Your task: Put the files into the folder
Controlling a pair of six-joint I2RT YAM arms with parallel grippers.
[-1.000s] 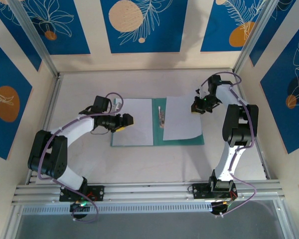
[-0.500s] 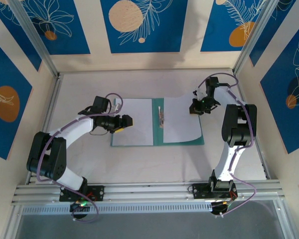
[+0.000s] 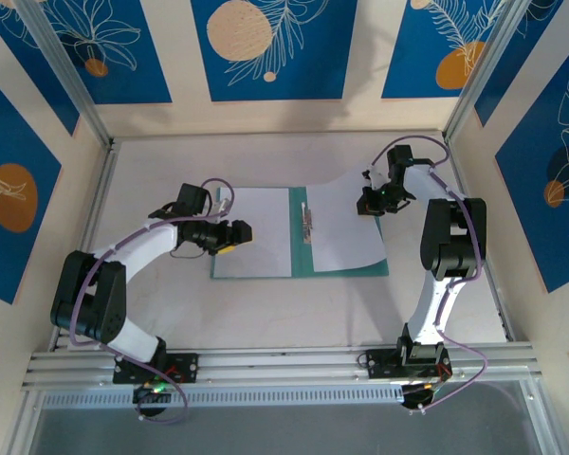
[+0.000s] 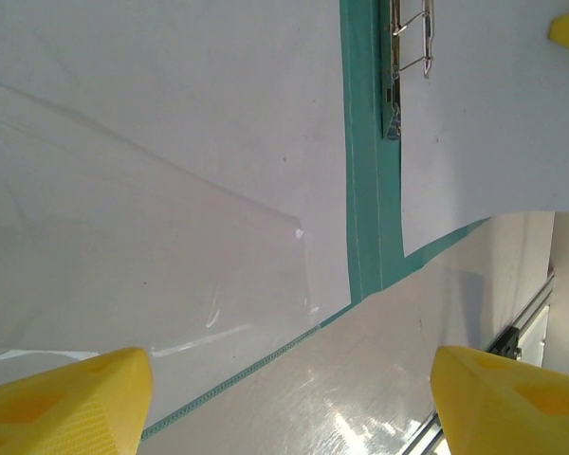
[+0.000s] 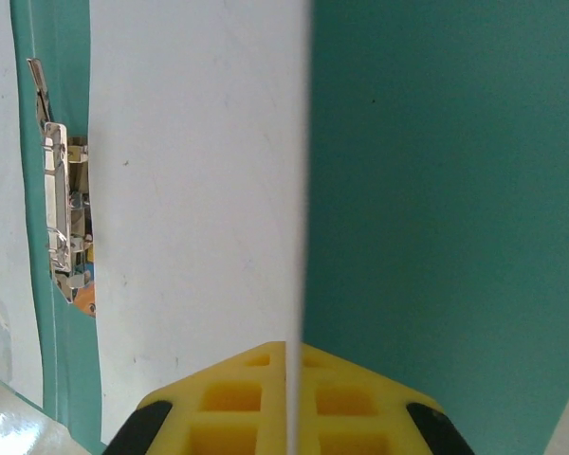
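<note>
Blue-panelled walls (image 3: 266, 47) box in a pale table (image 3: 266, 313), and we read it from its near edge outward. At the table's middle the folder (image 3: 301, 267) lies open and flat, teal showing along its spine and near edge. Our left gripper (image 3: 235, 233) hovers wide and empty over the left part of the left leaf, above the first sheet (image 3: 261, 227) that covers that leaf. Farther back, our right gripper (image 3: 369, 202) is pinched on the right edge of the second sheet (image 3: 346, 237). This sheet lies across the right leaf with that edge lifted and its left edge just beside the silver clip (image 3: 307, 223). We judge the step calls for lowering that edge slowly and squaring the sheet to the leaf before release, so the floppy paper doesn't buckle against the clip.
</note>
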